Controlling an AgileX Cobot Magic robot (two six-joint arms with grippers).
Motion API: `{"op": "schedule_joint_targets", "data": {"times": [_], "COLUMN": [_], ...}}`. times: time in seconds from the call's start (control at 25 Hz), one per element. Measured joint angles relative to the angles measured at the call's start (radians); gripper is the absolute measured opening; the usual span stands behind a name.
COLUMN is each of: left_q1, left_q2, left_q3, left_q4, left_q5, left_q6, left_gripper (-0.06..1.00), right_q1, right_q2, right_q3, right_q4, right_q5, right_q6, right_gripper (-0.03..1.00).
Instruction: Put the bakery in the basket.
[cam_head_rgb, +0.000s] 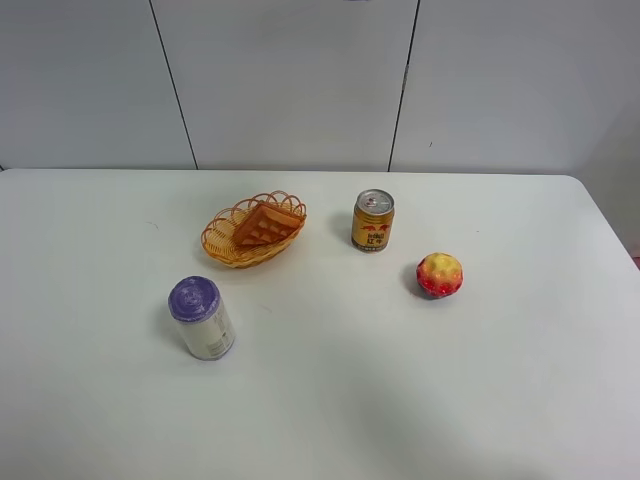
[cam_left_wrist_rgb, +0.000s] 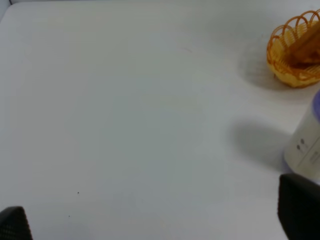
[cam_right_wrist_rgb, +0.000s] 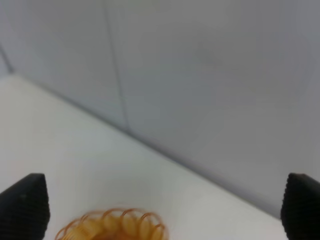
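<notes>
The bakery (cam_head_rgb: 266, 225), an orange-brown waffle wedge with square pockets, lies inside the basket (cam_head_rgb: 215, 243), a small oval orange-yellow wicker basket at the back middle-left of the table. Neither arm shows in the exterior high view. In the left wrist view the basket (cam_left_wrist_rgb: 285, 65) with the waffle (cam_left_wrist_rgb: 307, 47) is far off; my left gripper (cam_left_wrist_rgb: 156, 215) is open and empty over bare table. In the right wrist view my right gripper (cam_right_wrist_rgb: 162, 207) is open and empty, raised, with the basket rim (cam_right_wrist_rgb: 120, 225) below it.
A white can with a purple lid (cam_head_rgb: 203, 318) stands front left of the basket and also shows in the left wrist view (cam_left_wrist_rgb: 307, 145). A gold can (cam_head_rgb: 373, 220) stands right of the basket. A red-and-yellow ball (cam_head_rgb: 439, 274) lies further right.
</notes>
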Motion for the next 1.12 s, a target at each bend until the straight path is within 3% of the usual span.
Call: {"op": "schedule_joint_targets", "data": {"times": [0.16, 0.4, 0.56, 0.64, 0.8, 1.0, 1.12], "left_q1": [0.000, 0.000, 0.000, 0.000, 0.000, 0.000, 0.000], "left_q2": [0.000, 0.000, 0.000, 0.000, 0.000, 0.000, 0.000], "left_q3": [0.000, 0.000, 0.000, 0.000, 0.000, 0.000, 0.000], "left_q4": [0.000, 0.000, 0.000, 0.000, 0.000, 0.000, 0.000], "left_q5": [0.000, 0.000, 0.000, 0.000, 0.000, 0.000, 0.000], "left_q6": [0.000, 0.000, 0.000, 0.000, 0.000, 0.000, 0.000], "left_gripper": [0.99, 0.99, 0.99, 0.99, 0.99, 0.99, 0.99], "right_q1": [-0.126, -0.325, -0.506, -0.550, -0.561, -0.564, -0.564], "right_q2": [-0.233, -0.651, -0.966, -1.085, -1.245, -1.367, -1.434], "right_q3": [0.303, 0.716, 0.856, 0.876, 0.878, 0.881, 0.883], "right_q4": [0.042, 0.059, 0.057, 0.046, 0.037, -0.068, -0.128], "right_q5": [-0.151, -0.118, 0.008, 0.067, 0.138, 0.402, 0.486], "right_q6": [-0.001, -0.001, -0.001, 0.007, 0.033, 0.039, 0.040], "right_gripper": [0.92, 0.92, 0.92, 0.91, 0.87, 0.85, 0.85]}}
